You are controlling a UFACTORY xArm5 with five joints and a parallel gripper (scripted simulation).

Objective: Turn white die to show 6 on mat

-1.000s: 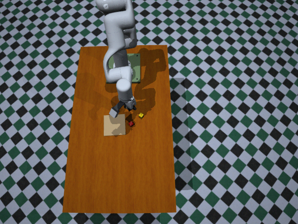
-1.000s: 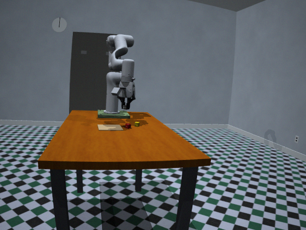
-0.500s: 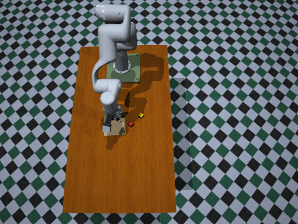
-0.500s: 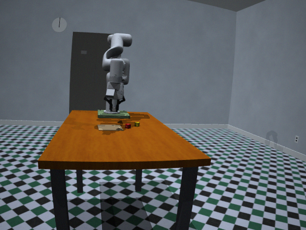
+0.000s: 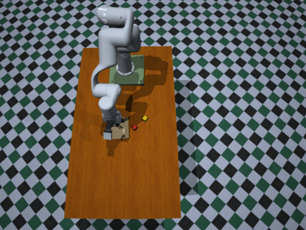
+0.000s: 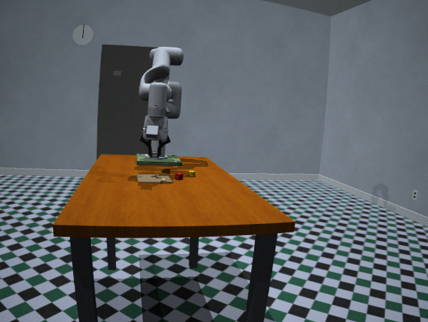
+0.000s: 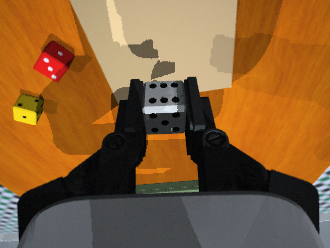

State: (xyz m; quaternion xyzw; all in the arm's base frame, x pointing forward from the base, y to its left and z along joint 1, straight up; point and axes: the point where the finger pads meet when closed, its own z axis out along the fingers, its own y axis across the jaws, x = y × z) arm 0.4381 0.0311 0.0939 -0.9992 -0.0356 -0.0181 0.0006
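Wrist view shows the white die (image 7: 162,107) pinched between the two black fingers of the gripper (image 7: 162,111), held up off the table. Two of its faces show: the far one carries six pips, the near one five. It hangs over the near edge of the tan mat (image 7: 170,40), which lies flat on the orange table (image 7: 280,100) with the arm's shadow across it.

To the left in the wrist view, the red die (image 7: 53,60) rests on the bare table just beside the mat's edge, not on it. The yellow die (image 7: 28,108) sits near the red one, apart from it, also on the wood.

From the top view, the gripper (image 5: 114,123) hovers above the mat (image 5: 124,132), with the red die (image 5: 134,127) just off the mat's right edge and the yellow die (image 5: 144,118) a little farther out. The arm (image 5: 112,49) rises from a green base plate (image 5: 140,59) at the table's far end.
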